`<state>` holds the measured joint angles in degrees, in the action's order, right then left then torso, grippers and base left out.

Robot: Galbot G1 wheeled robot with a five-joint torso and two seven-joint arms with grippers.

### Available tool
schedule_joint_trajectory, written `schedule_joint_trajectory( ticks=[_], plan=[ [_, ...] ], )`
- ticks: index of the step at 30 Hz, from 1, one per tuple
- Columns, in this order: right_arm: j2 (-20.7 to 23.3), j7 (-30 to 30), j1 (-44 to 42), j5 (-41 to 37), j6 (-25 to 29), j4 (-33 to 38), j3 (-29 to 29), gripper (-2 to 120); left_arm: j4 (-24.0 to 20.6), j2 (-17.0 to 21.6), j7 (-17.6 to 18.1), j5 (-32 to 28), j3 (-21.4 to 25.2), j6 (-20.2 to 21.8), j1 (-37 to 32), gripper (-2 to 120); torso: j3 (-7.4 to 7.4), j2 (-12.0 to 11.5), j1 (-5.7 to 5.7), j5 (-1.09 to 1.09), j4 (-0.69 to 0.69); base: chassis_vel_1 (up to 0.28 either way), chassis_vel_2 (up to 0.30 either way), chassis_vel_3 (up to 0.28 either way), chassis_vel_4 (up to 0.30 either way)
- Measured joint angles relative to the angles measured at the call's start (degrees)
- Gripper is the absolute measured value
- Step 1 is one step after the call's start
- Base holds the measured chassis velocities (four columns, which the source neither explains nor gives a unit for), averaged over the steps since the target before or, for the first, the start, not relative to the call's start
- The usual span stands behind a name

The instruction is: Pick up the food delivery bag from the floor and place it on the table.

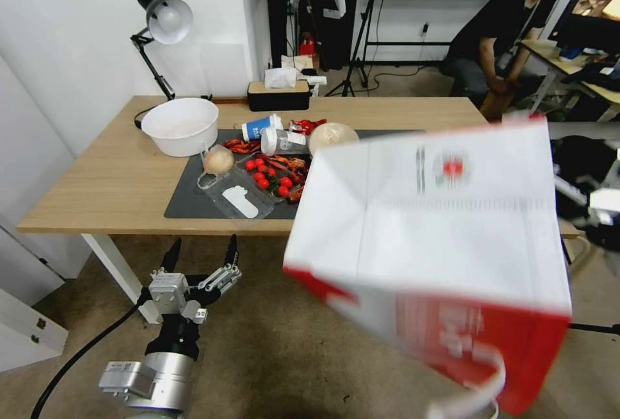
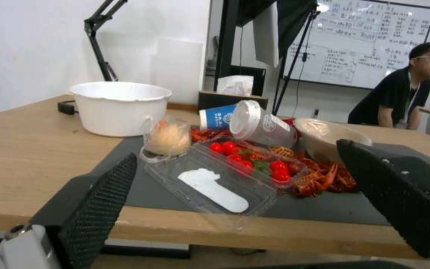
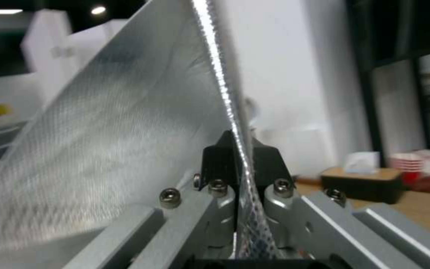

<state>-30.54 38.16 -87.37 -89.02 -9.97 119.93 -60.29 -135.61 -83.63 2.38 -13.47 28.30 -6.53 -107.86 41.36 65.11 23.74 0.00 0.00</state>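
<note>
Bag (image 1: pixel 445 212) carried tilted, clamped at foil wall by right pincer (image 3: pixel 235 149); left pincer (image 1: pixel 200 257) open, idle. Best levelled over bare counter (image 1: pixel 413 112), clear of food.

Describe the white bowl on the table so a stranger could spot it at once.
Start at the light-wood table and go to its far left end, under the desk lamp. The white bowl stands there, just off the dark mat. It is the biggest round, plain white container there; the cups beside it are small and lie on their sides.
</note>
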Motion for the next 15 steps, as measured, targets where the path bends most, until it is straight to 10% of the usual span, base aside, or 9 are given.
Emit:
schedule_joint_trajectory(
  ticks=[10,15],
  plan=[
    [4.4,-33.2,6.2,-13.5,3.2,3.1,0.7,0,-0.3,-0.1,0.1,0.1,0.0,-0.6,-0.7,100,-0.04,-0.1,-0.04,0.01,0.0,0.0,0.0,0.0,0.0],
    [5.4,-38.4,10.8,-17.2,3.6,-0.5,4.1,0,-0.1,-0.2,0.0,0.6,-0.2,-1.0,-1.0,100,-0.05,-0.1,-0.04,0.0,0.0,0.0,0.0,0.0,0.0]
  ],
)
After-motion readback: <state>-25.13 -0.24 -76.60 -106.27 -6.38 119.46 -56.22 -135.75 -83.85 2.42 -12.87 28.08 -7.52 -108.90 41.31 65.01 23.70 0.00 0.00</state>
